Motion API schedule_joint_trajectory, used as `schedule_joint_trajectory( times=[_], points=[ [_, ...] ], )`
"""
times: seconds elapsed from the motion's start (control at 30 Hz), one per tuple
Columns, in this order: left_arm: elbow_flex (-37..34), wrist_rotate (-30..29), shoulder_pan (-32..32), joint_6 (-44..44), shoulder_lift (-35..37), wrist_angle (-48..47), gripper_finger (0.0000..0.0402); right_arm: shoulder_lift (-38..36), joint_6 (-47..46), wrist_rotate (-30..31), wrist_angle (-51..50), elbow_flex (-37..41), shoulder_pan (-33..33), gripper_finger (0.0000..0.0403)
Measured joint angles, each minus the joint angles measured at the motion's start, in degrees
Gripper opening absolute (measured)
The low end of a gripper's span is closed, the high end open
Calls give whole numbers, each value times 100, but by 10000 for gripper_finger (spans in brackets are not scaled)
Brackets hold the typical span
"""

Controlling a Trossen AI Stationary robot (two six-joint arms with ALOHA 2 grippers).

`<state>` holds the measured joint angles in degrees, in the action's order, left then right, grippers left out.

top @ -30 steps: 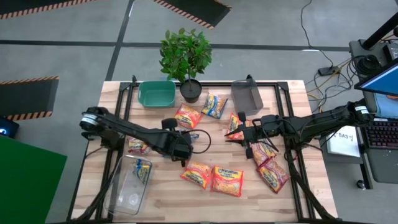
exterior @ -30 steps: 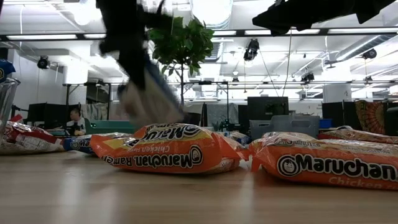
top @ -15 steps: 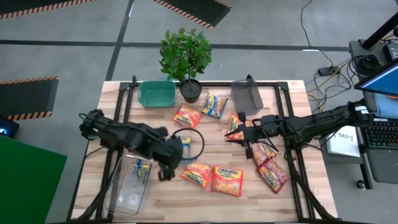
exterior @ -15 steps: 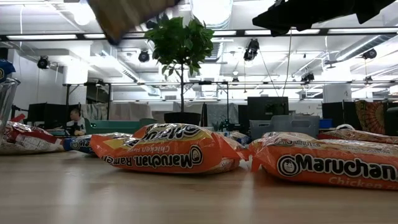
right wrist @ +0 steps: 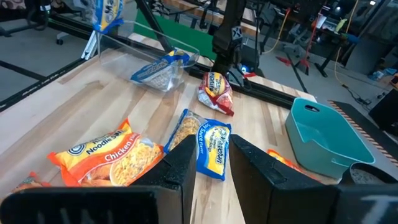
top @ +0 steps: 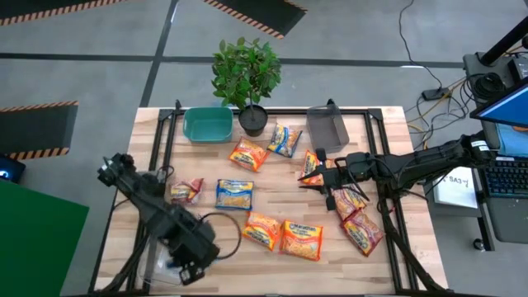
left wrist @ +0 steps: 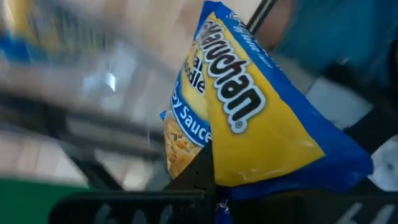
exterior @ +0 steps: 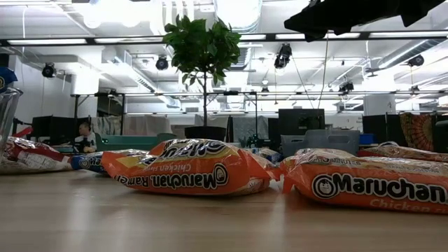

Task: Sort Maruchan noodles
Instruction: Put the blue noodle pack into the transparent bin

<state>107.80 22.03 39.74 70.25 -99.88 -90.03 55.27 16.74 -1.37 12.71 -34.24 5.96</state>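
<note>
Maruchan noodle packets lie scattered on the wooden table: orange ones (top: 302, 239) (exterior: 189, 171), a blue-and-yellow one (top: 234, 194) and a red one (top: 186, 191). My left gripper (top: 188, 266) hangs over the clear bin (top: 161, 252) at the near left corner, shut on a blue-and-yellow packet (left wrist: 249, 106), which also shows far off in the right wrist view (right wrist: 104, 14). Another blue packet (right wrist: 158, 71) lies in that bin. My right gripper (top: 318, 177) waits level above the table's right half, open (right wrist: 214, 165), with nothing between its fingers. My left gripper pinches the blue-and-yellow packet between its two fingers at one end (left wrist: 217, 177). The fingers slant steeply down. The packet reaches out past the fingertips, lifted clear of the table and above the clear bin.
A green bin (top: 208, 124), a potted plant (top: 246, 78) and a grey bin (top: 327, 128) stand along the far edge. More packets (top: 355, 219) lie under and beside my right arm. Bare wood shows along the near edge (top: 272, 268).
My left gripper has risen from the table's middle and swung toward the near left corner, turning as it went, carrying the blue-and-yellow packet lifted clear to above the clear bin. It has left the low view. A blue packet on the table where it was now shows uncovered.
</note>
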Motion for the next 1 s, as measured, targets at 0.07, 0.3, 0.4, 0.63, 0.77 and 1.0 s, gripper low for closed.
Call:
schedule_joint_trajectory(
  times=[0.07,0.3,0.4,0.63,0.77,1.0],
  points=[
    [-266,154,189,160,7,0,0,0,-22,0,0,0,0,86],
    [-1062,438,551,102,7,1,0,0,-25,-2,2,0,0,86],
    [-1304,571,567,-46,16,-1,0,0,-20,-2,4,1,0,86],
    [-1751,514,587,-367,29,0,0,0,41,-2,7,0,0,86],
    [-1870,831,594,-371,29,1,0,0,39,-2,7,0,0,86],
    [-1870,1009,666,-269,37,2,0,0,43,-2,7,0,0,86]
  ],
)
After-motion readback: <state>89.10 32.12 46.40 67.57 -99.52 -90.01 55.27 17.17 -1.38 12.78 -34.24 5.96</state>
